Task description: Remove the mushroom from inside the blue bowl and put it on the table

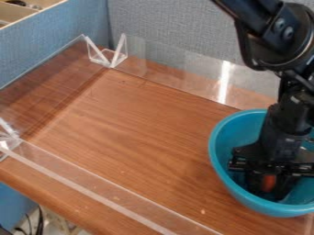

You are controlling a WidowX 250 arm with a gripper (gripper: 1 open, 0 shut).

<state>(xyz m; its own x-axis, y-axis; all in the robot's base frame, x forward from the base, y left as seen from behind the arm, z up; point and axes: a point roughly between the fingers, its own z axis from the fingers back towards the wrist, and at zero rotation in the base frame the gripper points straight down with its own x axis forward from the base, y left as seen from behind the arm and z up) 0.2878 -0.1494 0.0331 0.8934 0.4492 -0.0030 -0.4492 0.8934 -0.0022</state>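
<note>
Inside blue bowl (222,150): mushroom (269,183) (mostly hidden)

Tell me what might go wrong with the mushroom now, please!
The mushroom sits low between the dark jaws, so it might slip out on the way up. The jaws are deep inside the blue bowl, so they could bump its side and tip or drag it across the table.

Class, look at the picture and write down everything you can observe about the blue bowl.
The blue bowl is large, round and glossy teal-blue, apparently plastic, with smooth sides and a curved rim. It sits upright, open side up, on the table, at the picture's right edge, which cuts off part of it. The gripper reaches down inside, around a small reddish-orange thing; whether it touches the bowl is unclear.
</note>
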